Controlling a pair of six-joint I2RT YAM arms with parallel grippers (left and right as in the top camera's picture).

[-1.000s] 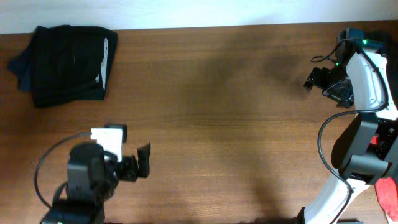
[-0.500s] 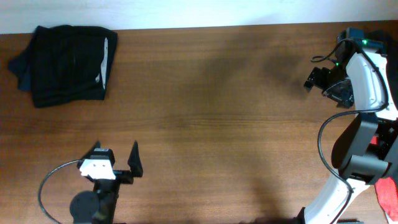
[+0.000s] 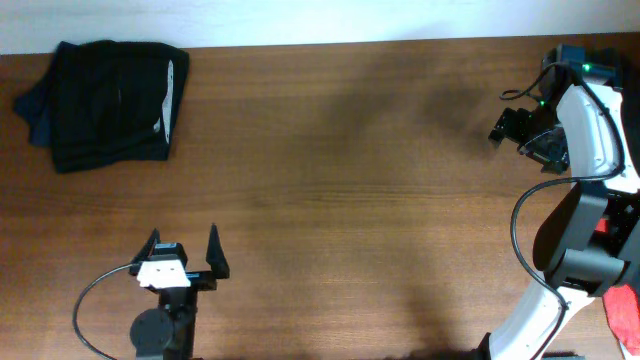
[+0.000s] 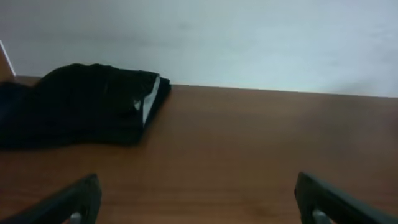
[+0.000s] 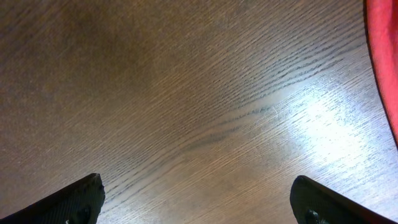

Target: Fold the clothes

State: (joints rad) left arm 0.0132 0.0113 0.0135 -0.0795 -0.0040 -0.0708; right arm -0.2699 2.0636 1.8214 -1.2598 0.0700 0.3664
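Observation:
A folded black garment (image 3: pixel 105 100) with a white label lies at the table's far left corner. It also shows in the left wrist view (image 4: pixel 81 104), far ahead of the fingers. My left gripper (image 3: pixel 183 258) is open and empty near the front edge, pointing toward the back of the table. My right gripper (image 3: pixel 515 128) is open and empty above the table's right side. Its wrist view shows bare wood between the fingertips (image 5: pixel 199 202).
A red cloth shows at the right edge of the right wrist view (image 5: pixel 382 56) and at the lower right of the overhead view (image 3: pixel 624 318), on the table. A white wall (image 4: pixel 249 37) runs behind the table's far edge.
My left arm has pulled back toward the front edge and turned, so its open fingers now point toward the back of the table. The right arm has not moved.

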